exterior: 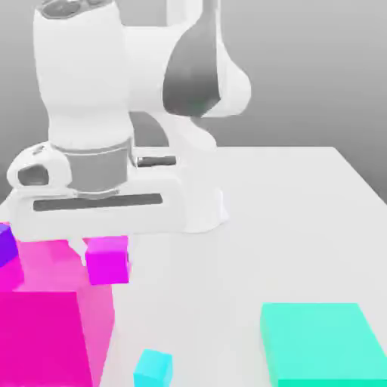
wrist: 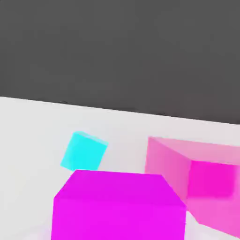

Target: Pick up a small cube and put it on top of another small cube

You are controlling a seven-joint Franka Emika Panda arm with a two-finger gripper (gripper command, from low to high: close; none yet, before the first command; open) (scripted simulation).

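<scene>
We find the fingers closed on the small magenta cube, which hangs beneath the wide white hand of the arm. In the exterior view we see the cube nearly level, held up off the surface.

Large magenta block at the exterior view's left, cut off by the picture edge; the held cube overlaps its far right part in our line of sight. We cannot tell whether the two touch. At the same edge we note part of a blue-violet block, seen against the large block's upper part; what bears it, we cannot tell.

Small cyan cube on the surface, nearer the camera than the held cube and a little toward the exterior view's right of it. Nothing rests on its top. Well apart from it, toward the exterior view's right, we record a broad, flat-topped green block.

In the hand view, we see the held cube large and close, the cyan cube apart from the large block, turned at an angle to the held cube. Beyond the pale surface's straight edge lies a dark grey expanse.
</scene>
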